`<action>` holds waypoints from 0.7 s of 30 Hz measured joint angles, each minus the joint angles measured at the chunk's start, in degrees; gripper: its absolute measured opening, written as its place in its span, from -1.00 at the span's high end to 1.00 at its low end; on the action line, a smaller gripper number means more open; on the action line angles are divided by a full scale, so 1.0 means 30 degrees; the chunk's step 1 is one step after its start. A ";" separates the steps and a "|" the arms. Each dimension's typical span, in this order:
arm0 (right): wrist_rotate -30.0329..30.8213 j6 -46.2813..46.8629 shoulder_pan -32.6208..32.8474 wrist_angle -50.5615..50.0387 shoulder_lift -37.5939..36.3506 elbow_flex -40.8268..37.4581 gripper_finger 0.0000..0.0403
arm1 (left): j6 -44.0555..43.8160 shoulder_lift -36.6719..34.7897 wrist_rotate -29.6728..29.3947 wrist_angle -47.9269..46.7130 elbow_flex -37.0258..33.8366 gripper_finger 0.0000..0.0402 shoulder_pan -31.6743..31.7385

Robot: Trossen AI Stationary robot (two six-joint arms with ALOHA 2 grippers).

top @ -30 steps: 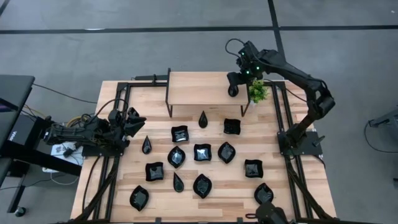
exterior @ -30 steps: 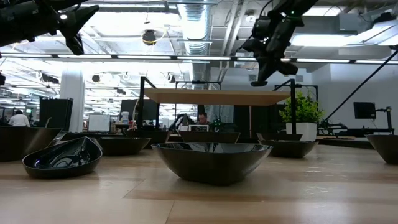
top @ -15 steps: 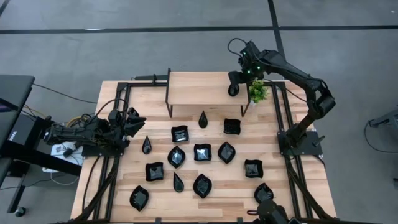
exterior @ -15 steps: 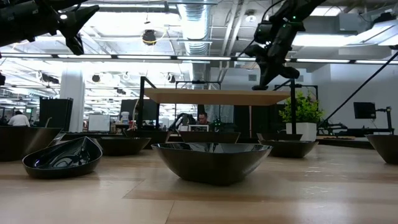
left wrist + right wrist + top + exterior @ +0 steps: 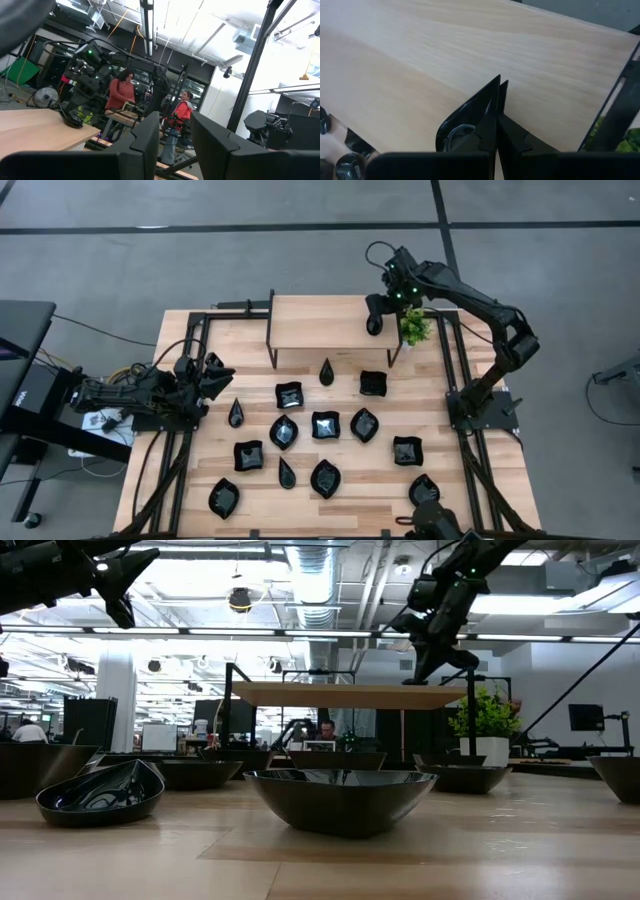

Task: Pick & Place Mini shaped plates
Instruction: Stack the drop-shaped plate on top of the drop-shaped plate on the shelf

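The right gripper (image 5: 376,315) hangs over the right end of the raised wooden shelf (image 5: 320,325), which stands along the far edge of the table (image 5: 460,490). Its two fingers (image 5: 490,117) are pressed together on the thin rim of a small black plate (image 5: 465,125), so the plate hangs just above the shelf top (its shape is hard to tell from here). A little green plant (image 5: 414,327) sits just beside the shelf at its right end.

The left gripper (image 5: 213,373) waits up in the air at the left edge of the table, pointing across it. Its fingers (image 5: 150,142) are partly apart and hold nothing.

The other black plates (image 5: 325,425) lie spread over the middle and near part of the table. A teardrop plate (image 5: 327,371) lies just in front of the shelf, and a square plate (image 5: 373,383) lies to its right. A leaf plate (image 5: 223,497) sits near the near-left corner.

Far off in the room, two people (image 5: 122,92) stand behind the table.
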 joint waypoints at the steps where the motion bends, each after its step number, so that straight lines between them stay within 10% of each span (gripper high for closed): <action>1: 0.0001 0.0000 0.0007 -0.0003 0.0000 0.0000 1.00 | 0.0002 0.0000 -0.0005 0.0000 0.0000 0.44 0.0002; 21: 0.0147 -0.0095 0.0007 -0.0118 0.0000 0.0000 0.91 | 0.0000 0.0000 -0.0004 0.0007 -0.0002 0.44 0.0001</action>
